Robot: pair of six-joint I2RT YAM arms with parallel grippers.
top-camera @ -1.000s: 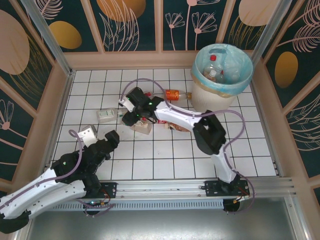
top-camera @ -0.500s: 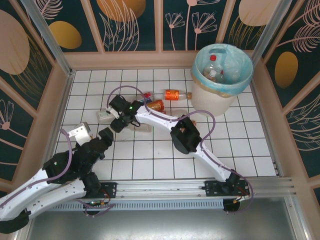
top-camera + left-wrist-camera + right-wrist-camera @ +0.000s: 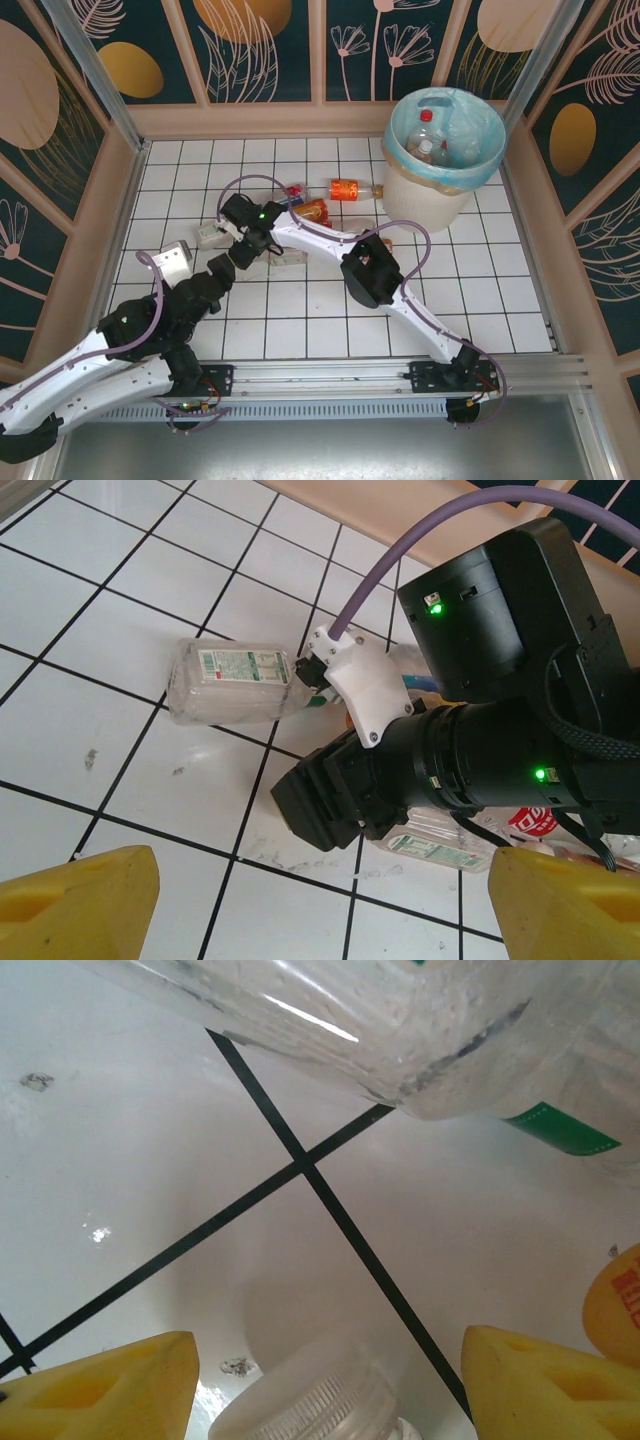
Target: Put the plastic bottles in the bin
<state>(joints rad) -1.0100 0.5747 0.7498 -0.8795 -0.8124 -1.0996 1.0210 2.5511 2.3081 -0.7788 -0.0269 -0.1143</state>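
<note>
Shows the left gripper still just beside the right gripper, yellow fingers spread wide and holding nothing, with 1 clear bottle lying on the white tiled table nearby. Shows the right gripper's fingers apart too, low over the tiles either side of a pale ribbed cap, not clamping it. Further right, places 1 orange bottle just beside the bin, with several more bottles inside.

Right arm sprawls across bottle cluster; clear bottle beside it unobstructed; right-hand tiles open.
</note>
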